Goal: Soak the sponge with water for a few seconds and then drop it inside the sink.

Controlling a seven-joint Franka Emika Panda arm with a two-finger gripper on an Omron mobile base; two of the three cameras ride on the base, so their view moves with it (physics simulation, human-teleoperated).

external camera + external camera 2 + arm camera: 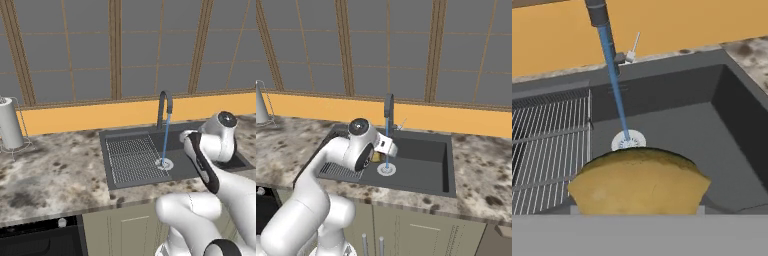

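One large window with wooden frames (115,50) fills the wall behind everything, and an orange strip (100,116) runs under it. Below lies the speckled stone bench (55,172), and the dark grey sink (428,172) is set into it. The ribbed drainboard (131,159) takes the left part of the basin, and the round silver drain (164,163) is beside it. A paper towel roll in a wire holder (9,125) stands well apart at the far left of the bench. The dark faucet (164,106) sends the water (165,137) straight down onto the drain.

The left base view hides the hand behind the arm's own white links. The right base view shows the fingers (376,156) over the basin, just left of the stream. The hand view shows the sponge (639,182) close up, pinched between the closed fingers, above the sink floor and just in front of the stream; touching or not cannot be told.
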